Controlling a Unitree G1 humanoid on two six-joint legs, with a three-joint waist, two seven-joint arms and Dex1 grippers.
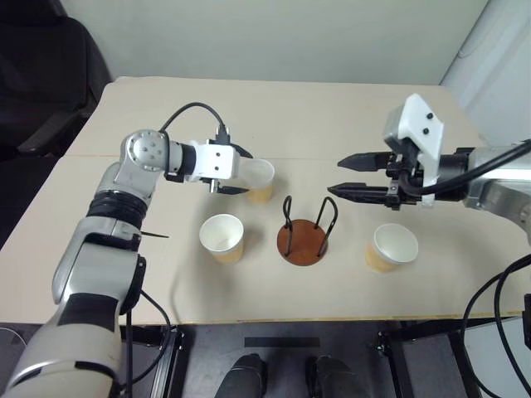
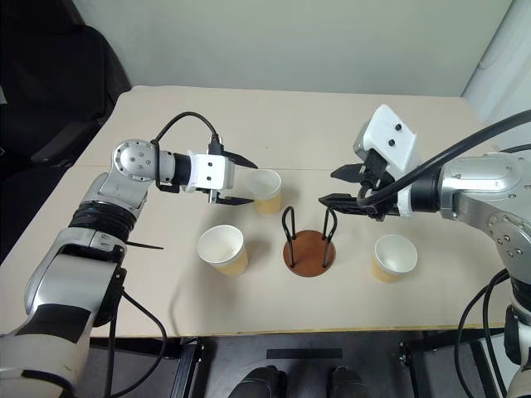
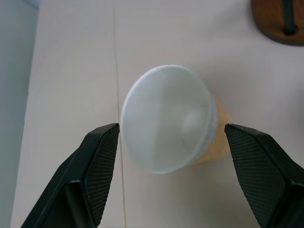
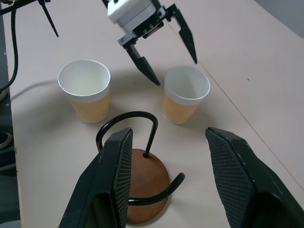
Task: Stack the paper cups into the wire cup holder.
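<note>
Three paper cups stand upright on the table: one (image 1: 261, 181) behind and left of the wire cup holder (image 1: 303, 242), one (image 1: 222, 237) to its left, one (image 1: 392, 247) to its right. The holder is a reddish-brown disc with two black wire loops and nothing in it. My left gripper (image 1: 247, 172) is open, its fingers on either side of the rear cup (image 3: 166, 118) with a gap on each side. My right gripper (image 1: 336, 176) hovers open above the table, behind and right of the holder (image 4: 145, 190), with nothing between its fingers.
The pale table (image 1: 348, 116) has a seam running across its middle. Its front edge lies just before the cups. A black chair (image 1: 41, 66) stands off the table's back left corner. A black cable (image 1: 191, 112) loops above my left wrist.
</note>
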